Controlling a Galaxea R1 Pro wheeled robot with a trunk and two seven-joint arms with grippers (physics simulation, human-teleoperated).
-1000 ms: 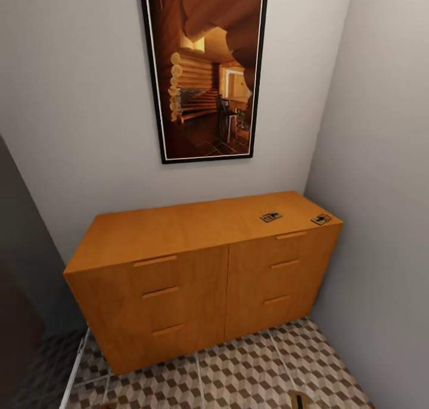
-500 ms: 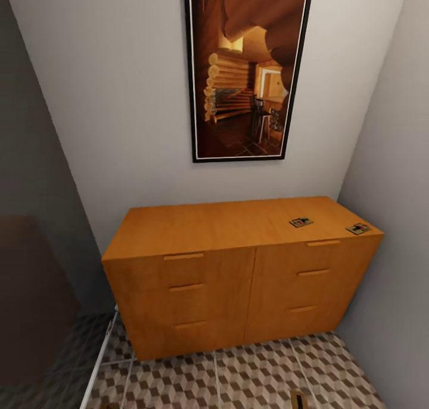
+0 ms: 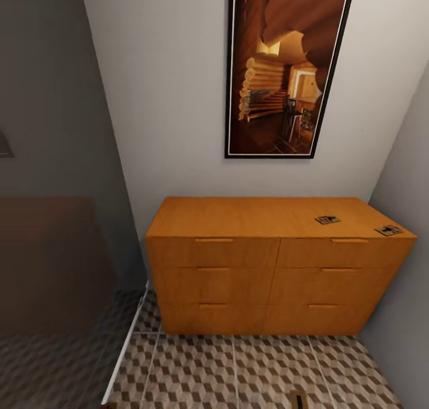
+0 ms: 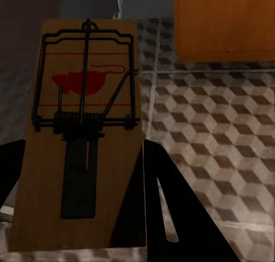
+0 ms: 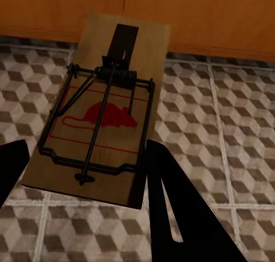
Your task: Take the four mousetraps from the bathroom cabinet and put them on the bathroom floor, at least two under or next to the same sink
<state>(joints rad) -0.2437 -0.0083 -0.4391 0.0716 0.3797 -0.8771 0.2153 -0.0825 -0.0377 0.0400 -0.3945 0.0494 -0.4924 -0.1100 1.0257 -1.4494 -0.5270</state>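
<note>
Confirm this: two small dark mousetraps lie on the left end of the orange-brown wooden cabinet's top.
Wrong side. In the head view the two small dark mousetraps lie on the right end of the orange-brown wooden cabinet top, near the side wall.

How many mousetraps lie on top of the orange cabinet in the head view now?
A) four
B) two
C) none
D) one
B: in the head view two small dark mousetraps lie on the cabinet top toward its right end, one mousetrap further in and the other mousetrap near the right front corner.
</note>
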